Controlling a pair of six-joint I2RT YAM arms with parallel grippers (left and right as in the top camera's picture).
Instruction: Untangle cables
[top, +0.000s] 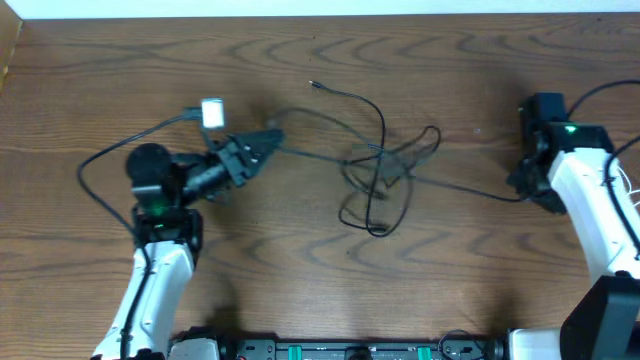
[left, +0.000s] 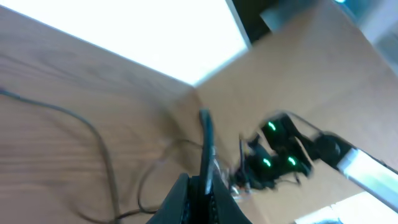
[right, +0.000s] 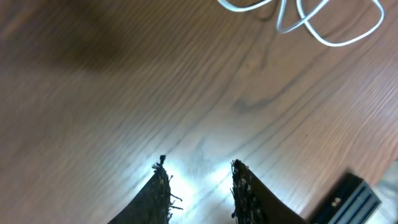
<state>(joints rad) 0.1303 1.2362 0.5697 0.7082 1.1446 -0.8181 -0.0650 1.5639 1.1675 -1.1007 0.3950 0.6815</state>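
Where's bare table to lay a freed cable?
Front strip between both arms, below the black tangle. Back right, between tangle and right arm, above the strand running to it. Crowded: centre, and by the left pincer, shut on a black cable.

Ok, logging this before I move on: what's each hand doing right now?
Left hand: closed, pinching a black cable.
Right hand: open, holding nothing.
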